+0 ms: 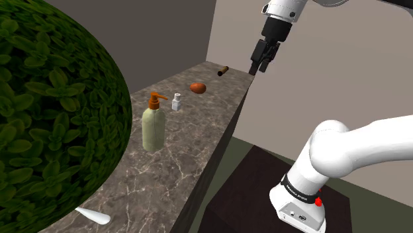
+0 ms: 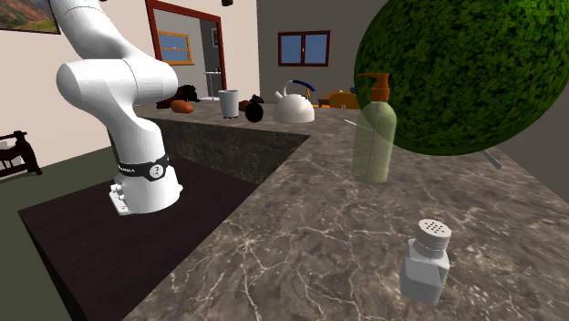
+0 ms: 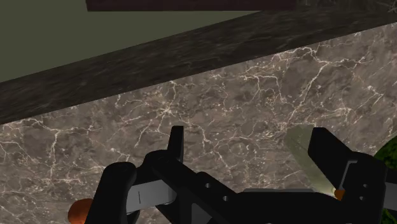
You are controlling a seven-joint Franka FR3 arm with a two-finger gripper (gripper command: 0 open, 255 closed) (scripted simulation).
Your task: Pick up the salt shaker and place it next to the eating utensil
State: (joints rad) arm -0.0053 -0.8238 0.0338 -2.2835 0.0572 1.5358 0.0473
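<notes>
The small white salt shaker [image 1: 177, 102] with a grey perforated cap stands upright on the marble counter [image 1: 198, 142]; it is close in the second exterior view [image 2: 426, 263]. A white spoon-like utensil [image 1: 92, 216] lies at the counter's near end, partly under the bush. My gripper [image 1: 258, 67] hangs high above the counter's far edge, well away from the shaker. In the wrist view the gripper [image 3: 251, 149] is open, its fingers [image 3: 177, 143] apart over bare marble with nothing between them.
A pale green soap bottle [image 1: 153, 122] with an orange pump stands near the shaker. A brown rounded object [image 1: 198, 87] and a dark cylinder [image 1: 224, 70] lie farther back. A big leafy bush [image 1: 46, 112] overhangs the counter. A kettle [image 2: 294, 108] and cup [image 2: 229, 102] sit on another counter.
</notes>
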